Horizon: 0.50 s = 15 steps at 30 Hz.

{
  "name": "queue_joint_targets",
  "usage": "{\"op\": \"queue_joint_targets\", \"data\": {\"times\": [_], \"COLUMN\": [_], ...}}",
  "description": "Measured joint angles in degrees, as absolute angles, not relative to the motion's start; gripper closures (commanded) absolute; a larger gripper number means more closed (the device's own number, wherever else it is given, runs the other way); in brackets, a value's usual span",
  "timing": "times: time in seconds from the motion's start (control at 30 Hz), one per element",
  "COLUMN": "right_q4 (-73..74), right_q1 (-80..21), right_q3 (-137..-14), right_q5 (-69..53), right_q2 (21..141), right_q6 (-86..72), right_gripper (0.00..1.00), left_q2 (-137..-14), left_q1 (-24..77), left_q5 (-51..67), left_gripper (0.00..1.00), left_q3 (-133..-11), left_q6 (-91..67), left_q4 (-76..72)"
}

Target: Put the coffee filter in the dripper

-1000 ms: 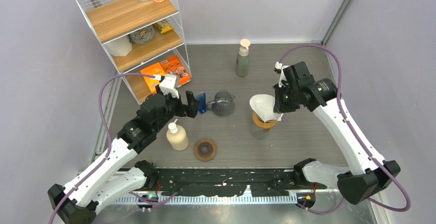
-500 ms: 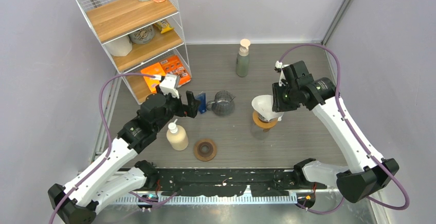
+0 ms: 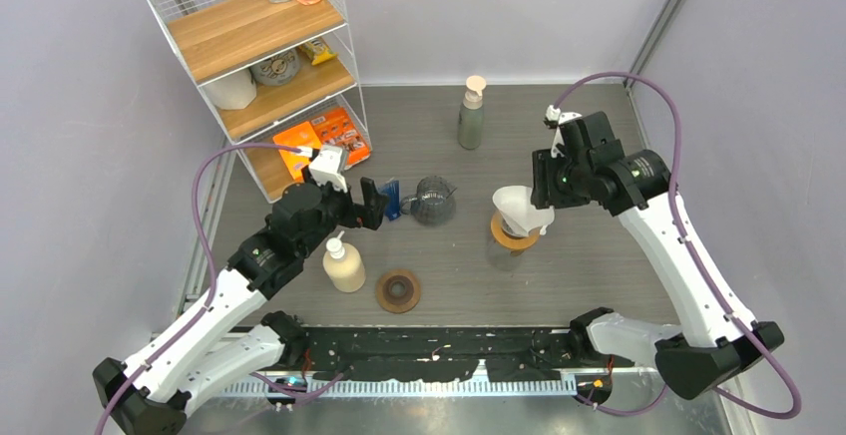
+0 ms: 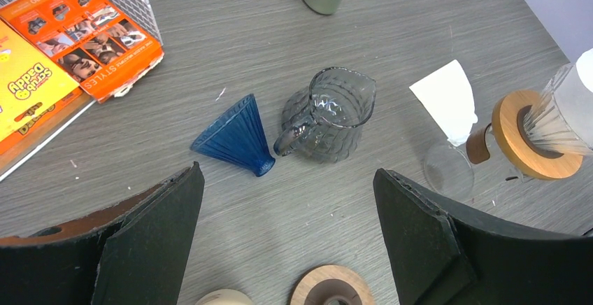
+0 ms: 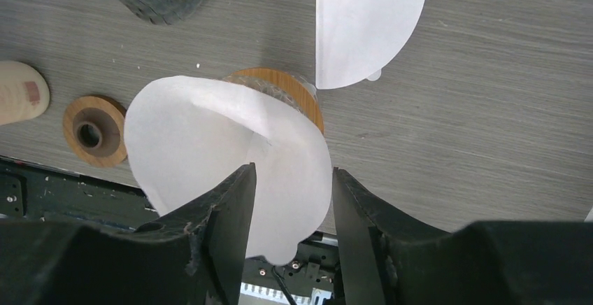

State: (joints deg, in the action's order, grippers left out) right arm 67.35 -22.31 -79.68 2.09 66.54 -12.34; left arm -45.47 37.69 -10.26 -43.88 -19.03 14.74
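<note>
A white paper coffee filter [image 3: 515, 206], opened into a cone, sits in the glass dripper with a wooden collar [image 3: 511, 237] on the right of the table. In the right wrist view the filter [image 5: 210, 130] covers most of the collar [image 5: 302, 95]. My right gripper [image 5: 292, 179] is open, and the filter lies beyond its fingertips with nothing between the fingers. It hovers just right of the dripper in the top view [image 3: 545, 188]. My left gripper [image 4: 288, 200] is open and empty above the table, near a blue cone dripper [image 4: 234, 137] lying on its side.
A second, flat filter [image 5: 363, 29] lies on the table beside the dripper. A glass pitcher [image 4: 329, 112] stands by the blue cone. A cream pump bottle [image 3: 344, 263], a wooden ring [image 3: 398, 290], a green bottle [image 3: 471, 116] and a wire shelf [image 3: 269, 66] are around.
My right gripper opened and drew back up a little. The filter stays in the dripper. The left arm has not moved.
</note>
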Motion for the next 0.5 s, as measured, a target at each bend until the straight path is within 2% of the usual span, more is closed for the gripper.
{"op": "queue_joint_targets", "data": {"times": [0.5], "right_q4": [67.7], "right_q1": [-22.5], "right_q3": [-83.7], "right_q5": [-4.1], "right_q2": [63.3], "right_q6": [-15.4], "right_gripper": [0.60], "left_q2": [-44.4], "left_q1": [37.7], "left_q5": [-10.5], "left_gripper": [0.00], "left_q3": [-43.6], "left_q6": [-19.0], "left_q4": [14.6]}}
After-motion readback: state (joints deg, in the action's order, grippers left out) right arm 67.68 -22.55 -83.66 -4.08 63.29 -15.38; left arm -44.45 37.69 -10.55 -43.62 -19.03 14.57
